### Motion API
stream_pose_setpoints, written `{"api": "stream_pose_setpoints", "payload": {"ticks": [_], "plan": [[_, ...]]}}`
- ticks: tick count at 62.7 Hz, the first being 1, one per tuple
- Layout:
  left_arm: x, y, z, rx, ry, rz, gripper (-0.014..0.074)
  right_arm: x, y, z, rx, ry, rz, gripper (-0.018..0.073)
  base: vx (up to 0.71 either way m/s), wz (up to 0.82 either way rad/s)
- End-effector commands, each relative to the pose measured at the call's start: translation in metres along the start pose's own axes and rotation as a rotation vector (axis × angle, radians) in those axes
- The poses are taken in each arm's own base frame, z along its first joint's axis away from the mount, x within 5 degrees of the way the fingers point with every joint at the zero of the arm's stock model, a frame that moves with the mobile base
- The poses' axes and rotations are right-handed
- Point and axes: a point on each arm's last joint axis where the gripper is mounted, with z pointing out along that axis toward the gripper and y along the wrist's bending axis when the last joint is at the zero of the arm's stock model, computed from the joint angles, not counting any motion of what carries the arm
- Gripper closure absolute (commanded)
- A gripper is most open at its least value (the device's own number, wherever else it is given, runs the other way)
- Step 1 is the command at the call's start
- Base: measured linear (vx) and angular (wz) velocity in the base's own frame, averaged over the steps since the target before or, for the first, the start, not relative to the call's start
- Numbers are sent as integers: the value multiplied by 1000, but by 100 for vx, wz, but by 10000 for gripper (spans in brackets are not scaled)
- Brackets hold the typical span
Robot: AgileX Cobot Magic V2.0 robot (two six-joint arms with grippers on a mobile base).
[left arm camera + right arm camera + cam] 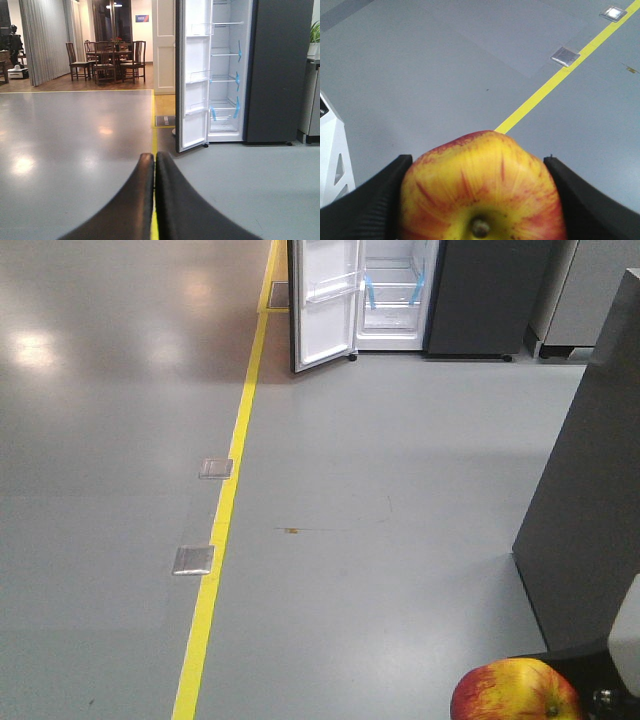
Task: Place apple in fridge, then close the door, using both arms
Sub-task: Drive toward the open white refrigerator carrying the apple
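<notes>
Between R jaws, apple, L jaws closed

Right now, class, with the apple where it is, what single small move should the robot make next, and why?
Probably drive forward toward the fridge. The apple sits clamped between the right fingers, the door stands open, and a wide stretch of grey floor separates the robot from it, so reaching out seems premature.

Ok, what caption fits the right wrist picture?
The right gripper holds a red-yellow apple above grey floor with a yellow line.
</notes>
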Motion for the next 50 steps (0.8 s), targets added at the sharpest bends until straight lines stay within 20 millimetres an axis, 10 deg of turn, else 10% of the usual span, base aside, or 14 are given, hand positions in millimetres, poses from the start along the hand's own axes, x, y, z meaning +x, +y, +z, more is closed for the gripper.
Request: {"api": "stream_pose_setpoints", "payload": {"ticks": [1,50], "plan": [[0,0,-1,1,-66,-11,603,-12,1,-6,3,-87,3,124,23,-6],[0,0,-1,1,-66,-11,603,-12,1,-6,3,-87,3,124,23,-8]]}}
